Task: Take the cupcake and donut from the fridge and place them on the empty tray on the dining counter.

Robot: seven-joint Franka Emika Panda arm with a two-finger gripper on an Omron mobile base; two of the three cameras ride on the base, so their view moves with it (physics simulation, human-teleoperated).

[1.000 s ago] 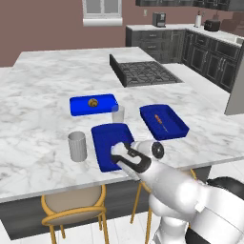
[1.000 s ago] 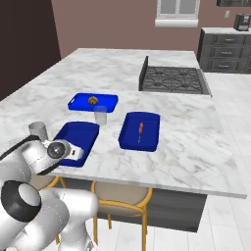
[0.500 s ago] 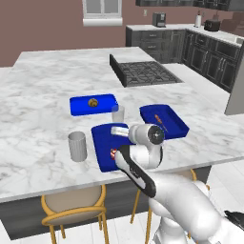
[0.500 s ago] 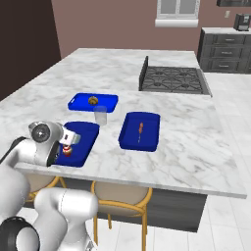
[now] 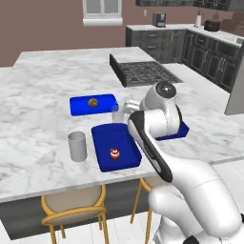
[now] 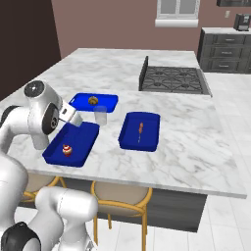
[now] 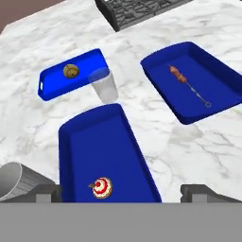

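Cupcake (image 7: 102, 187) in tray (image 7: 85, 137), glass (image 7: 104, 85) beyond

The cupcake (image 5: 115, 153) (image 6: 66, 150) (image 7: 102, 187), white-frosted with a red topping, is seen upright inside the tray (image 5: 106, 133) (image 6: 83, 135) (image 7: 94, 137), near its front edge. The tray, plain deep blue with a low rim, is laid flat on the marble-topped dining counter (image 5: 38, 124) (image 6: 181, 132) (image 7: 189, 146), close to the edge above the stools.

The cupcake (image 7: 101, 187) is seen in the tray (image 7: 85, 142), directly below the gripper (image 7: 123, 194), near the tray's close end. A glass (image 7: 105, 85) stands beyond that tray; a skewer tray (image 7: 222, 90) lies to the right on the table (image 7: 28, 123).
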